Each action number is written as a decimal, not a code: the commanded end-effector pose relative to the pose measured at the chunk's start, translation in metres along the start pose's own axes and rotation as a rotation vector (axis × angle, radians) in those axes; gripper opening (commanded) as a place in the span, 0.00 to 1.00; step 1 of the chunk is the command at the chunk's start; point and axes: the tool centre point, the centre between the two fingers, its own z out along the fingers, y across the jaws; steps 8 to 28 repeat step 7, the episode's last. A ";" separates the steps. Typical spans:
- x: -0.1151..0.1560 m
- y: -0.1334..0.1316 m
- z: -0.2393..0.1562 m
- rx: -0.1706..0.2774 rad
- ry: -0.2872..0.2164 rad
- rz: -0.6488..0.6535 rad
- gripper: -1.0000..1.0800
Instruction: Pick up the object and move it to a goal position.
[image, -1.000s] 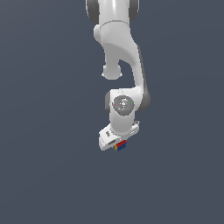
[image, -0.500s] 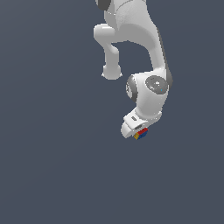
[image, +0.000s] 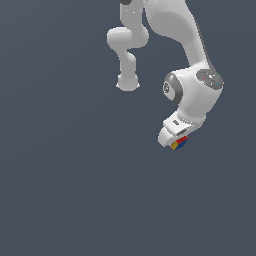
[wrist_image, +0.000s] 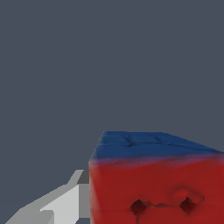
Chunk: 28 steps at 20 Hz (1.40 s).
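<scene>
Clenched on the cube (image: 178, 144): the tool (image: 176, 141), at the tip of the white arm (image: 195, 95), toward four o'clock in the exterior view. Red, yellow and blue faces showing just under the tool. In the wrist view, filling the five o'clock corner, blue face above a red one with dark dots; pale finger (wrist_image: 65, 203) touching its side.

the exterior view stood well back from the arm (image: 187, 60), taking in its bent links against a plain grey ground, with the gripper (image: 176, 142) low and toward the exterior view's right. the wrist view sat just behind the gripper, facing out along one finger (wrist_image: 57, 205), so near that the cube (wrist_image: 157, 179) filled a corner. both views shared only the cube (image: 178, 144) and the gripper's tip.
</scene>
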 end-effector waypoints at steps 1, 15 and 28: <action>0.002 -0.008 -0.005 -0.001 0.001 0.002 0.00; 0.003 -0.007 -0.005 0.000 0.001 0.003 0.00; 0.003 -0.007 -0.005 0.000 0.001 0.003 0.00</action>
